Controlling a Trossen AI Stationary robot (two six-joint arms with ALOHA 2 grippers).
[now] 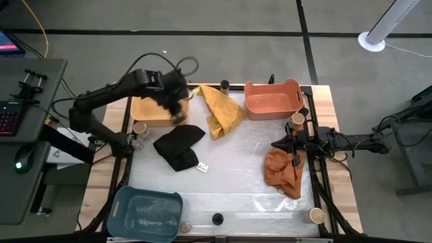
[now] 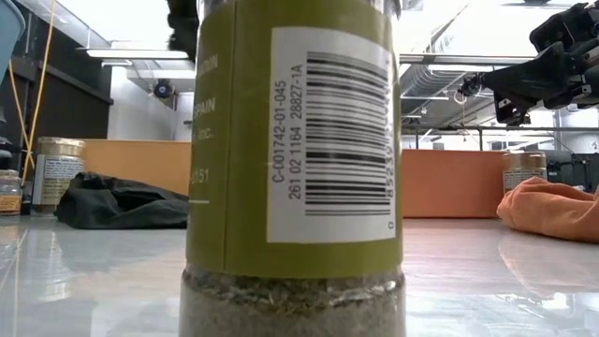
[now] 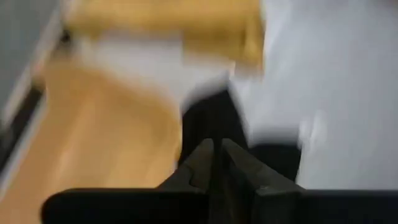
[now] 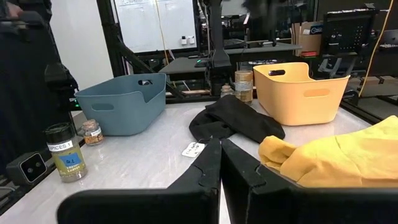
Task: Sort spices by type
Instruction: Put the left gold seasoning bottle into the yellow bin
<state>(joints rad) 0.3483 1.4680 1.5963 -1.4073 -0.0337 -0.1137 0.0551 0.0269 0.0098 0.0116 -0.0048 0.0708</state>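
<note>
— Nearest the low camera? Green-labelled spice jar [image 2: 292, 168], centre frame; standing on the table [image 1: 229, 169].
— Hands? Left hand [image 1: 177, 101] upper left over yellow bin [image 1: 150, 111], fingers together; right hand [image 1: 278, 144] centre right, fingers together, empty.

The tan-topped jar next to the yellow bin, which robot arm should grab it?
Probably the left. The left gripper hangs over the yellow bin, close to that tan-topped jar. The right gripper waits across the table beside the orange cloth.

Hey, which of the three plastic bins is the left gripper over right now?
The yellow bin at the far left; the left gripper hangs over its right edge. The orange bin and blue bin sit elsewhere.
</note>
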